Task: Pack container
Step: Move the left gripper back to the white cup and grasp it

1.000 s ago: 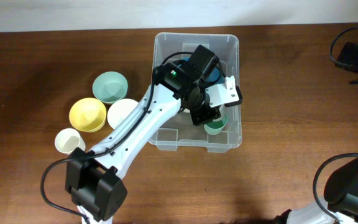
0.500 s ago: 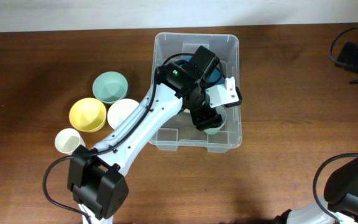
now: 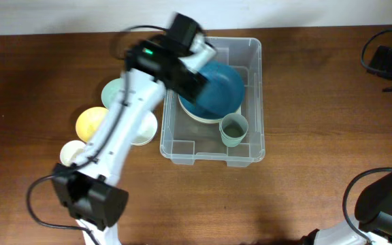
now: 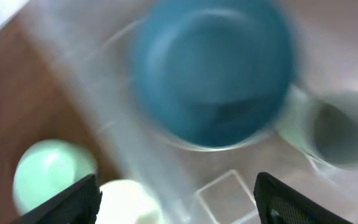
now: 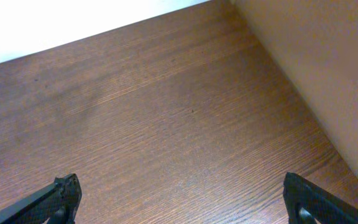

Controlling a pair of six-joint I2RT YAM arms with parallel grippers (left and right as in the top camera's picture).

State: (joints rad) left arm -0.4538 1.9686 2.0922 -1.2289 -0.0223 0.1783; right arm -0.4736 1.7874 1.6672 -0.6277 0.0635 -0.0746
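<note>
One blue bowl (image 3: 213, 90), one green cup (image 3: 233, 129) in container (image 3: 182, 146); left gripper (image 4: 180, 200), right gripper (image 5: 185, 200) agape.

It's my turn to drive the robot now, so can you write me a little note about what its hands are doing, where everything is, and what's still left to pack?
Grippers: the left gripper is open and empty above the left edge of the container. The right gripper is open and empty over bare table.
Done: the blue bowl and green cup sit inside the container.
Left to pack: the mint bowl, yellow bowl, white bowl and white cup wait on the table left of the container.
Likely next: the left gripper fetches one of those.
</note>
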